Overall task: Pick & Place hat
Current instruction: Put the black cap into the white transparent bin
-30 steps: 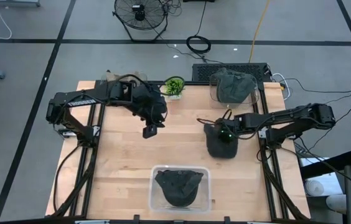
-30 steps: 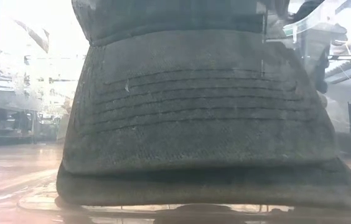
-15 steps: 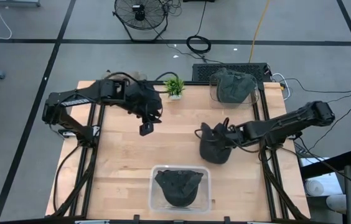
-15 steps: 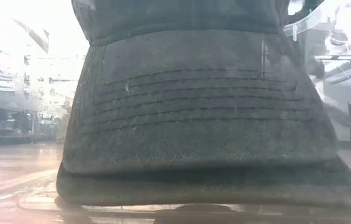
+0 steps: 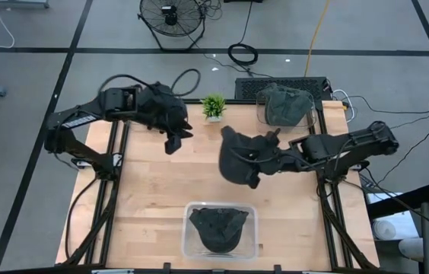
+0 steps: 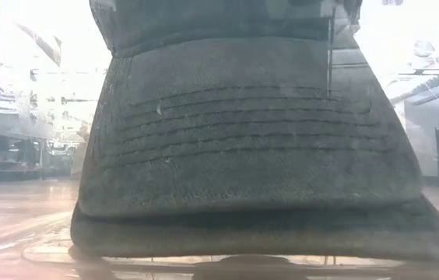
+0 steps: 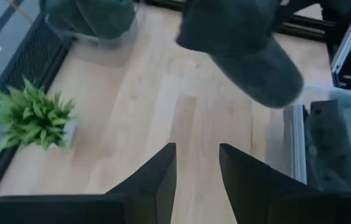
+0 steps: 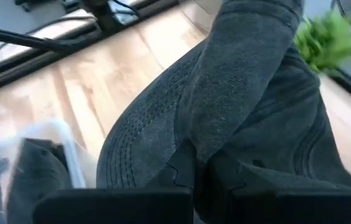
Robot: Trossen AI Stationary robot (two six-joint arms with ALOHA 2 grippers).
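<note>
Right gripper (image 5: 269, 157) is clamped tight on the dark hat (image 5: 239, 155), held above mid-table (image 5: 161, 198) (clear of the wood). Left gripper (image 5: 173, 142), fingers parted and empty, hangs near the plant (image 5: 214, 106).

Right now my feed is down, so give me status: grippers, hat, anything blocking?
Right gripper shut on dark cap, lifted over table centre. Left gripper open, empty, near potted plant. Front bin already holds a cap; path clear.

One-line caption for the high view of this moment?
Right gripper carries a dark hat above the wooden table; left gripper waits near the small plant.
</note>
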